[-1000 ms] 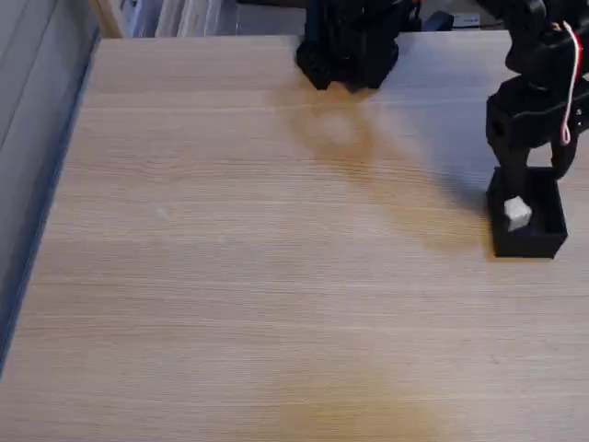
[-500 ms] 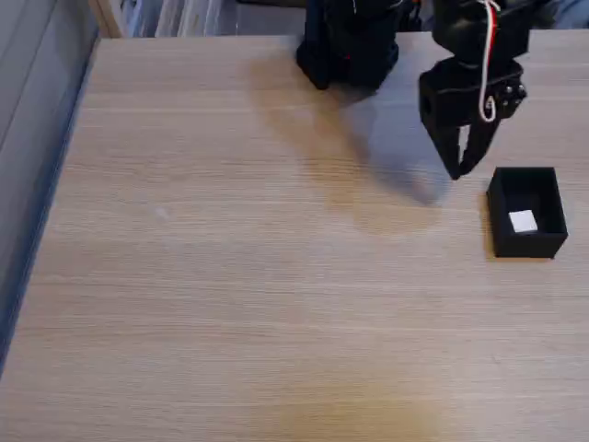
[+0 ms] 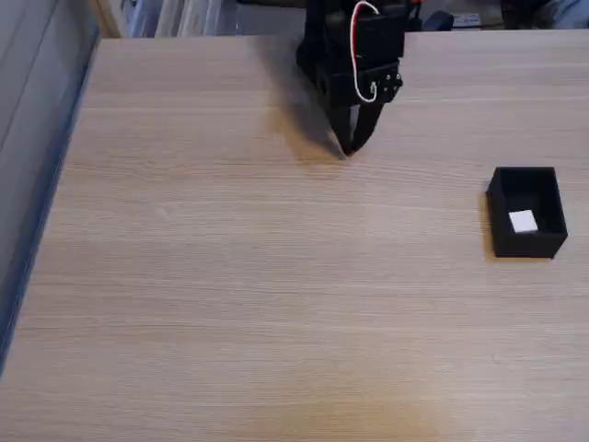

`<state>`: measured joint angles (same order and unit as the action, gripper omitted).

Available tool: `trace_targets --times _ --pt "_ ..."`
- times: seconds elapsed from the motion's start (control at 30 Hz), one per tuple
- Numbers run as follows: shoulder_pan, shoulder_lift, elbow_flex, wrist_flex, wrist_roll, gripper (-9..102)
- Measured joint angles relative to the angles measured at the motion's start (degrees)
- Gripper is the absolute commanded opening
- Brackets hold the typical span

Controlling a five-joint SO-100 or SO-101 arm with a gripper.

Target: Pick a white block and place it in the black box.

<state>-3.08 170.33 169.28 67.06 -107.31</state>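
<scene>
Fixed view. Gripper [image 3: 348, 147] hangs at the far middle of the table [image 3: 230, 276], fingers pointing down toward the camera and meeting at a point near the tips. Jaws look closed, or all but closed; nothing is held between them. Whether the tips touch the wood or hover just above it cannot be told from this angle.

A red and white cable [image 3: 361, 46] loops across the front of the gripper body. Arm and base are black on black, so the joints are hard to separate; the upper part is cut off by the top edge.

Box [image 3: 527, 244] sits well apart, near the right edge, open top up. Block [image 3: 523, 222] lies inside it on the floor, toward the near side, up against the near wall.

Beyond the table's far edge there is blurred clutter, too indistinct to identify. A grey-blue strip [image 3: 28, 138] runs along the left side.
</scene>
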Motion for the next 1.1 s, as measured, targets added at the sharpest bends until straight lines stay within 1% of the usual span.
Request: trace_targets --times 0.1,0.2,0.4,0.63,1.1 --pt "1.32 8.70 5.10 3.16 0.35 0" --pt "2.72 13.89 7.73 4.31 2.02 0" --pt "0.09 19.60 7.91 8.35 8.44 0" --pt "0.00 20.21 7.91 9.84 14.59 0" --pt "1.67 20.21 7.91 10.02 15.12 0"
